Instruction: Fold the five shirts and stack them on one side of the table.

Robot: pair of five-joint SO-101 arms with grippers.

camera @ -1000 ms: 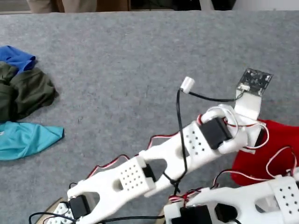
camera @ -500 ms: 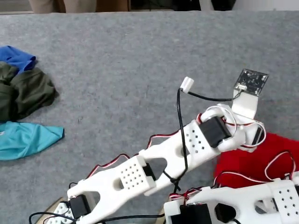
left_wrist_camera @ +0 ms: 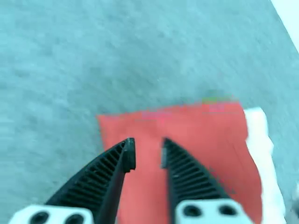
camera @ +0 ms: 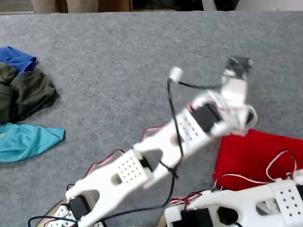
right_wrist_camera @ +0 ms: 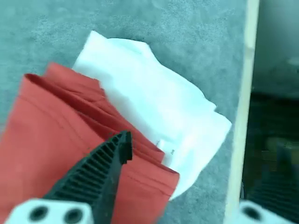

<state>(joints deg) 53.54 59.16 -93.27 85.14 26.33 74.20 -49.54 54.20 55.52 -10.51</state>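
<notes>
The grey surface (camera: 142,47) carries two groups of cloth, well apart. The left arm (camera: 156,151) stretches diagonally across it toward the right side, and the right arm (camera: 246,208) lies along the near edge.

The red shirt (camera: 255,156) lies flat and folded on the right side. In the right wrist view it rests on a folded white shirt (right_wrist_camera: 154,107), which sticks out past its edge toward the surface's rim. On the left side, the dark green shirt (camera: 28,92), the teal shirt (camera: 26,141) and the blue shirt (camera: 16,56) sit crumpled, touching one another.

The left hand (left_wrist_camera: 148,154) hovers over the red shirt near its edge, fingers a narrow gap apart with nothing between them. The right hand (right_wrist_camera: 198,163) appears spread wide over the stack's corner and also holds nothing.

The stack looks two shirts high, so the step in hand seems to be squaring off the red one. To do that well, the left hand should rise straight up so that it does not drag the top layer. If the red shirt needs nudging, push its folded edge toward the white shirt's exposed side so the two line up. The right hand can pin the corner meanwhile. Three shirts are still unfolded.
</notes>
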